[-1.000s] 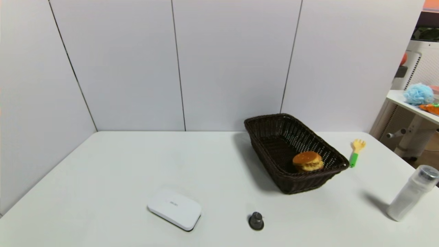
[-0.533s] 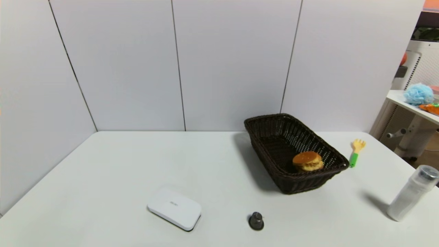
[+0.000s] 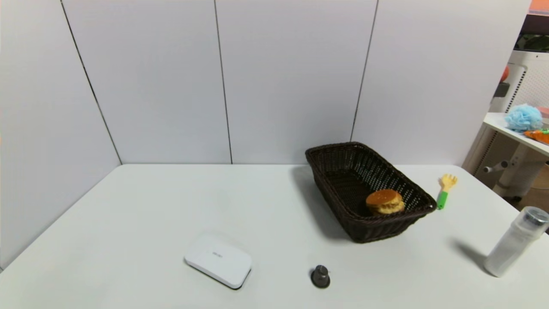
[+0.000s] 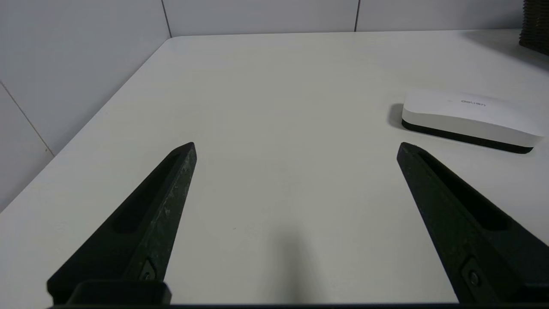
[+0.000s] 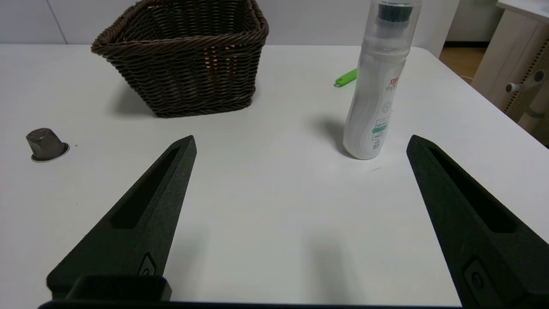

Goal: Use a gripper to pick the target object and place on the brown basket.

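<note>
Both grippers are seen only in their own wrist views: the left gripper [image 4: 296, 148] is held low over the bare tabletop [image 3: 171, 206] near a white case [image 4: 467, 120], and the right gripper [image 5: 300, 141] is held over the tabletop facing the brown basket [image 5: 180, 56], with a white bottle [image 5: 377, 86] nearby. Each pair of jaws is spread wide and nothing is held. The target object [image 3: 385, 201] is already found inside the brown basket [image 3: 343, 154], at its near end, resting upright with the browned dome up. No long axis can be assigned to it, being round. Judged from this, the placing appears done and nothing is left.
</note>
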`<move>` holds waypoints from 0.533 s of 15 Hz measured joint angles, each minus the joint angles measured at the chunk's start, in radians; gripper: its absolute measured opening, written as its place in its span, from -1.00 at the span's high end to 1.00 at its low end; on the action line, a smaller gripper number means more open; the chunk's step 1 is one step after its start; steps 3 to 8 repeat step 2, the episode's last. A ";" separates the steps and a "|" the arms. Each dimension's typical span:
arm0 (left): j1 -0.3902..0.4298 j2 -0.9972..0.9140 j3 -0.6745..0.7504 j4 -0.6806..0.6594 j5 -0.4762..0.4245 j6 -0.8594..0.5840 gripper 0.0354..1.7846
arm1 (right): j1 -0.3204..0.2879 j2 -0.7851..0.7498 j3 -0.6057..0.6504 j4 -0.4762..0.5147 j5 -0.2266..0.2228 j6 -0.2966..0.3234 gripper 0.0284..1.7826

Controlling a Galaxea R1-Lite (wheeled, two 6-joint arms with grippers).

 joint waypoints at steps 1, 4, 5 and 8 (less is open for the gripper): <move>0.000 0.000 0.000 0.000 0.000 0.000 -0.89 | 0.000 0.000 0.000 0.000 0.000 0.000 -0.90; 0.000 0.000 0.000 0.000 0.000 0.000 -0.89 | 0.000 0.000 0.000 0.000 0.000 0.000 -0.90; 0.000 0.000 0.000 0.000 0.000 0.000 -0.89 | 0.000 0.000 0.000 0.000 0.000 0.000 -0.90; 0.000 0.000 0.000 0.000 0.000 0.000 -0.89 | 0.000 0.000 0.000 0.000 0.000 0.000 -0.90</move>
